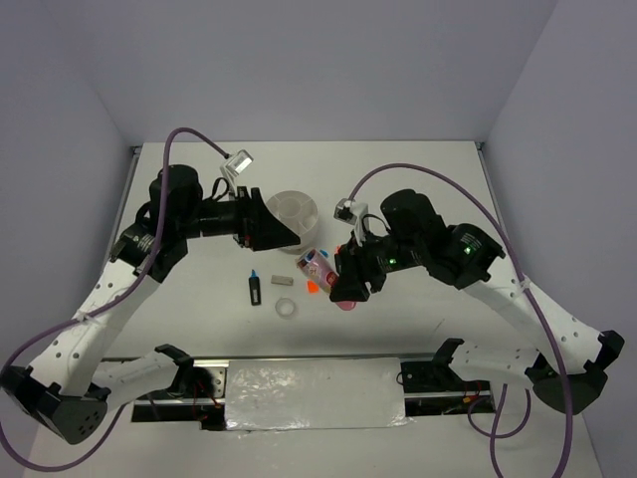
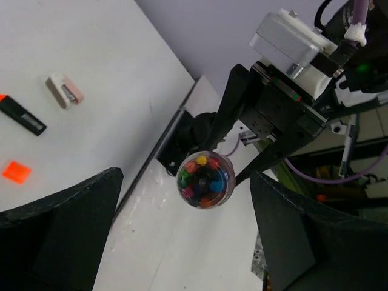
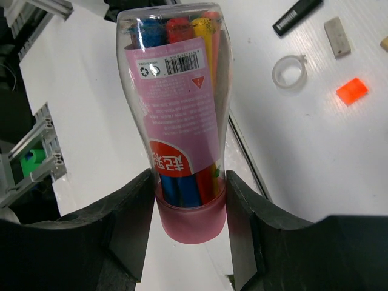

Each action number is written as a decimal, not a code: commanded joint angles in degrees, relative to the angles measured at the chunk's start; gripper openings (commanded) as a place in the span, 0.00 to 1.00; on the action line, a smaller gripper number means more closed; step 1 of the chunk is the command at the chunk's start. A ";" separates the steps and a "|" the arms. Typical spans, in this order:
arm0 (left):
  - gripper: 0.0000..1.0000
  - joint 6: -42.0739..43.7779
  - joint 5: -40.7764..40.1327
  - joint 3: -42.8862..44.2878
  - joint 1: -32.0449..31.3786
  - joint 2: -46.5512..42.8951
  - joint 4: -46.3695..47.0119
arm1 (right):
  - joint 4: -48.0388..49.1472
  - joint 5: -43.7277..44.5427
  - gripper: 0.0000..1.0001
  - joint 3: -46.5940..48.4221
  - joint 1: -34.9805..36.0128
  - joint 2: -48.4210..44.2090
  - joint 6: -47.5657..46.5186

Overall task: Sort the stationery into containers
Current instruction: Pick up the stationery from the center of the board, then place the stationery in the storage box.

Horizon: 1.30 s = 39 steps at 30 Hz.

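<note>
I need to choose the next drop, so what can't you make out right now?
Top view: the left gripper covers the tub's near-left side; neither wrist view shows it.
Top view: whatever lies under the right gripper and its tube is hidden.
Left wrist view: the marker is cut off by the left edge.

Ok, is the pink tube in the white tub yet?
No, the right gripper is shut on the pink tube, held by its cap end.
</note>
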 commanded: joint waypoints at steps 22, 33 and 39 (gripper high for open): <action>0.95 -3.03 10.80 -1.20 -4.41 3.05 1.30 | -2.42 -3.14 0.00 15.39 1.05 9.45 -4.77; 0.00 -6.20 8.09 1.16 -4.76 4.55 3.60 | -1.64 -6.57 0.01 18.29 0.97 12.18 -7.76; 0.00 -12.07 -1.84 -1.19 -4.76 0.16 9.72 | 14.05 -0.43 1.00 11.10 -1.58 5.88 2.68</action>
